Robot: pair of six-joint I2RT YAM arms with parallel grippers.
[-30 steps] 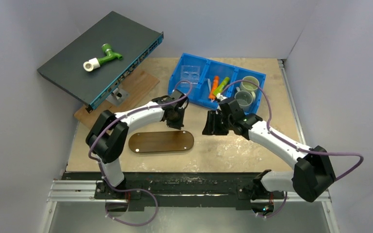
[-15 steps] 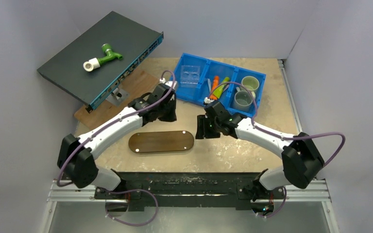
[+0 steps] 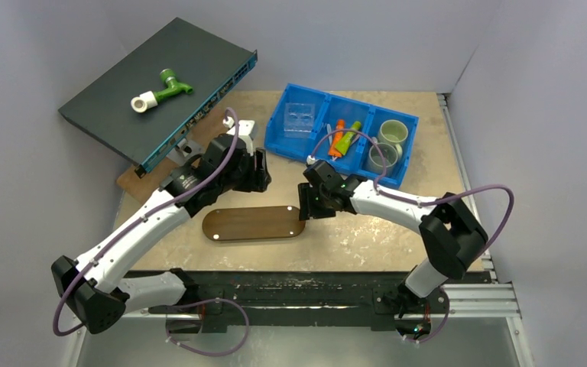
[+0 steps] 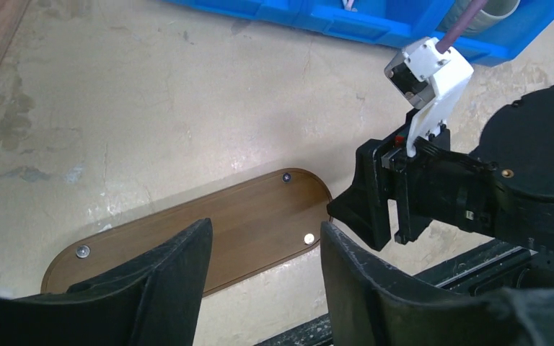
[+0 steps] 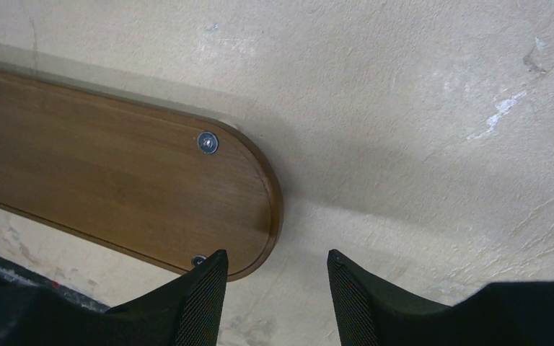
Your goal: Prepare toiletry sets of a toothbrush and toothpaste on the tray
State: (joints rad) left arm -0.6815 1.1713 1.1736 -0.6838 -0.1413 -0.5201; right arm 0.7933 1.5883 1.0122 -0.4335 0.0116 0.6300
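**Right arm closes in on a bare tray**

We see both arms further left than a second ago, the right drawn in toward the tray, the left lifted up and back from it. The left gripper, pressed together a moment back, now stands half spread, holds nothing and hangs above the tray. The right gripper is spread too, empty, at the tray's right end. Nothing lies on the tray, so we judge no set is begun. The orange tube and lime-green tube lie in the middle compartment of the blue bin, far right. The toothbrushes are probably beside them, though they show too small to be sure. The table is scuffed beige, and pale walls enclose it.
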